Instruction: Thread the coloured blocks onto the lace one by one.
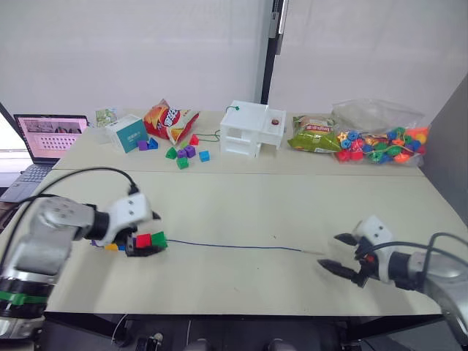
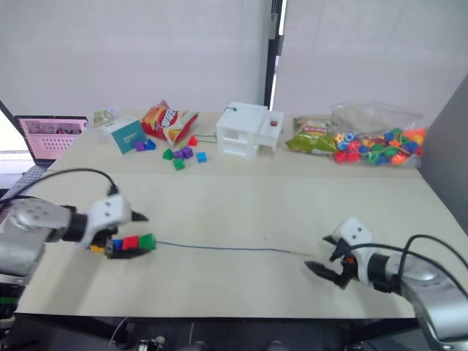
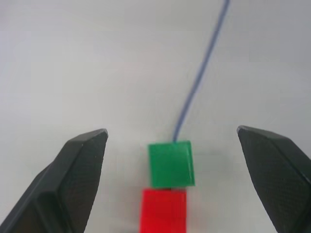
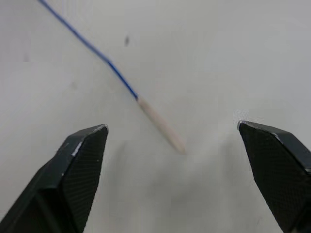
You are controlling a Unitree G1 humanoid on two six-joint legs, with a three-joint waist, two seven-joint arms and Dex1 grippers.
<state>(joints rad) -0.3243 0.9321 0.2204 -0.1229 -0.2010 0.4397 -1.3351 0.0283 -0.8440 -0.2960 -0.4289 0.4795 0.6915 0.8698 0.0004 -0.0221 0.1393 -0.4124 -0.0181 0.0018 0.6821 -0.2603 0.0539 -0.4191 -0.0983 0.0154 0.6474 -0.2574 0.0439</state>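
Your coloured blocks (image 1: 139,242) are sitting in a short row at the left end of the lace (image 1: 241,247), green block (image 3: 171,163) outermost with the red block (image 3: 163,211) touching behind it. The row looks already strung, so the threading seems near done or done. The lace is lying nearly straight across the desk (image 1: 241,212), its long axis running from left to right, ending in the stiff pale tip (image 4: 160,125) near your right side.

Your left pincer (image 1: 143,245) is straddling the row with jaws wide apart, gripping nothing. Your right pincer (image 1: 338,254) is also gaping empty, and the tip is lying just ahead between its jaws, pointing toward it, so the right arm is far nearer for a pick.

The blocks are smooth, hard, glossy plastic cubes; the lace is thin, limp cord, and the tip is slim and rigid.
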